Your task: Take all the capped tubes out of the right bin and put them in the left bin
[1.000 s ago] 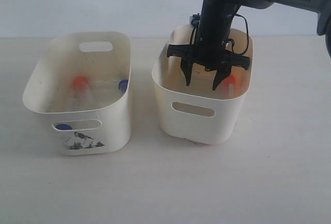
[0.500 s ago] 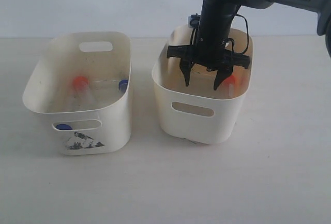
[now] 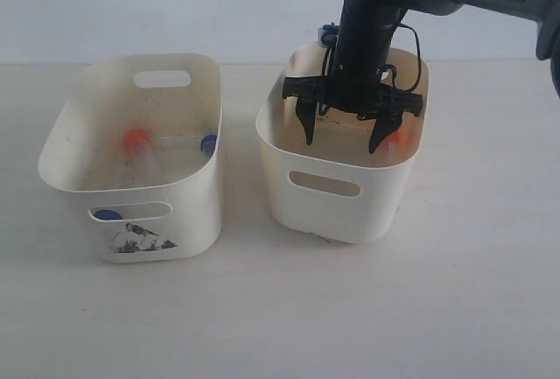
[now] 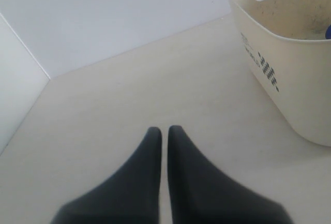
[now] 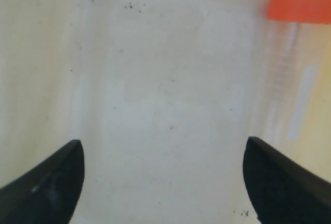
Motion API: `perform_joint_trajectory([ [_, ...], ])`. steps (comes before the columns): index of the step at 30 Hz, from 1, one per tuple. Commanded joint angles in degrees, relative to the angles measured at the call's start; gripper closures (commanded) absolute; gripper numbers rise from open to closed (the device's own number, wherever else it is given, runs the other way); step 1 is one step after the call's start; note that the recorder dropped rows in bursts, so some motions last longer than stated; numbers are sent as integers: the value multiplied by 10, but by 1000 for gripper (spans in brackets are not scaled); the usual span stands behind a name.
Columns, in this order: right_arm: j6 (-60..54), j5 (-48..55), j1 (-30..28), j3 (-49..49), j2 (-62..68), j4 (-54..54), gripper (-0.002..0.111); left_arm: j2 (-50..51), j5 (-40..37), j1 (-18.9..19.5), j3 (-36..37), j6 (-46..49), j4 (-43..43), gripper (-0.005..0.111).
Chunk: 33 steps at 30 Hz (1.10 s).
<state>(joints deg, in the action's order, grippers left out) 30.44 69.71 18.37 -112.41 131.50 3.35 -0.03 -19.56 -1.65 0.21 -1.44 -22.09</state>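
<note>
On the table, the left bin holds three capped tubes; the right bin has one orange-capped tube left. The right claw hangs inside that bin, jaws spread wide and empty. The tube lies just outside its finger on the exterior view's right, long axis seemingly along that wall. The left claw, far off, is closed on nothing

Pale beige matte tabletop: flat, plain, fills the lower part of the exterior view. Plain bluish-white back wall meets it along a straight horizontal line. In the left wrist view, a white side panel joins that wall at a corner. Lighting is even and diffuse; shadows are soft.
</note>
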Motion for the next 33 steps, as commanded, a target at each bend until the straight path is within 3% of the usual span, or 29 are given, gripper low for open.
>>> perform_joint_trajectory([
  [1, 12, 3, 0, -2, -1, -8, 30, 0, 3, -2, -2, -5, 2, 102],
  [33, 41, 3, -1, -2, 4, -41, 30, 0, 3, -2, -2, -5, 2, 102],
])
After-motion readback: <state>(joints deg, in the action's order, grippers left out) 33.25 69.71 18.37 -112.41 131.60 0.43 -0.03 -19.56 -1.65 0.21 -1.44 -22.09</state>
